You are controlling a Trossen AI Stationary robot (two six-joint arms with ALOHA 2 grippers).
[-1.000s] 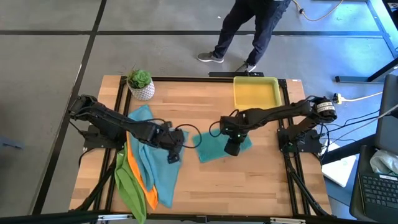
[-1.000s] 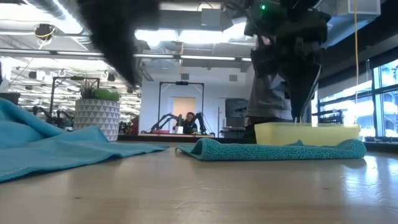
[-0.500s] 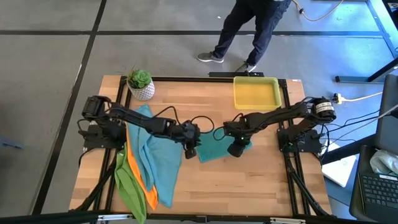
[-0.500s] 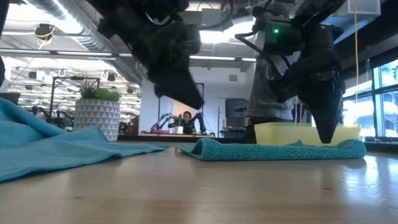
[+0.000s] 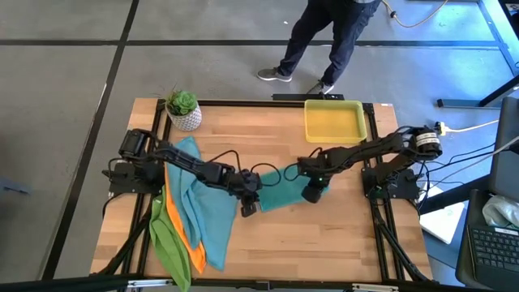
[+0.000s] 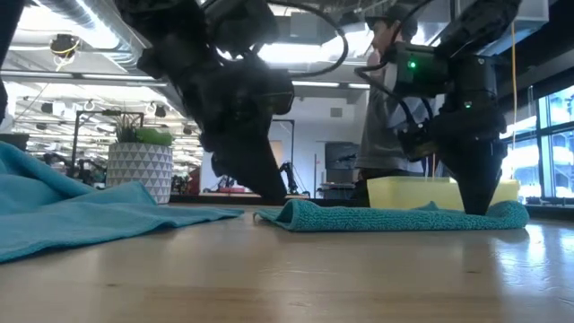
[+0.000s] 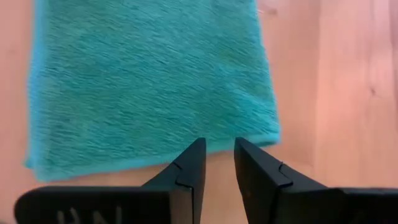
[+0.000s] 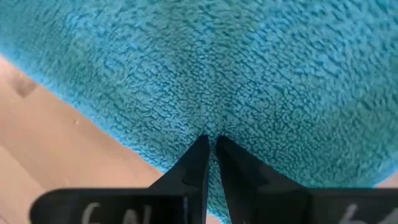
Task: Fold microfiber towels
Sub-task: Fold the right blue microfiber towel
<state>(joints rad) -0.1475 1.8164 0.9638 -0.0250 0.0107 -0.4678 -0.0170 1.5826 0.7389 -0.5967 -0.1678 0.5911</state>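
Note:
A folded teal towel lies flat on the wooden table at mid-table; it also shows in the low view. My left gripper stands at the towel's near-left corner. Its fingers are open by a narrow gap, right at the towel's edge. My right gripper is slightly open and points down onto the towel's right part. A loose teal towel, an orange one and a lime green one lie heaped at the table's left. My left gripper's fingertips stand at the folded towel's near edge; I cannot tell whether they touch it. My right gripper's slightly open fingertips meet the top face of the folded towel near its right end, from above, pointing down. The towel lies flat on the table.
A yellow tray stands at the far right of the table and a potted plant at the far left. A person stands beyond the far edge. Bare wood lies near the front edge.
My left gripper has gone toward the table's right edge, from over the heap to the folded towel's near-left corner, and down. My right gripper has gone down onto the towel and slightly toward the right edge. The folded towel has stayed in place.

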